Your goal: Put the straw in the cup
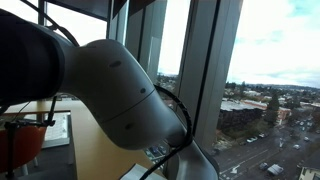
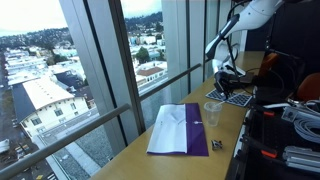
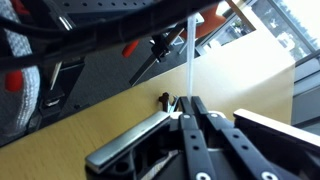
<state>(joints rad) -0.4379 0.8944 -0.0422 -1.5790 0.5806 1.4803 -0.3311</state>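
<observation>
Right now the gripper [image 3: 190, 103] holds a thin white straw [image 3: 191, 60]. In the wrist view its two dark, hard fingers [image 3: 205, 120] come in from the bottom and are pressed together on the straw. The straw is straight and smooth, and it sticks up from the fingertips. Under it is a flat wooden counter [image 3: 90, 120], light brown with a fine grain. Behind the counter there is a dark jumble of black cables [image 3: 60, 70] and a few small red bits.

In an exterior view the cup [image 2: 212, 110] stands upright on the long wooden counter [image 2: 226, 130] by the tall glass windows. It is clear plastic, round, and wider at the top. The gripper [image 2: 226, 72] hangs further along the counter than the cup, close to it, under the white arm [image 2: 245, 20]. The straw is thin but can be seen here, and its low end is in the cup.

Beside the cup lies a flat folder [image 2: 178, 130], purple and white, shaped like a long rectangle. A small dark thing [image 2: 217, 146] sits just past its corner.

In an exterior view the arm [image 1: 110, 90], round, white and smooth, fills most of the picture.
</observation>
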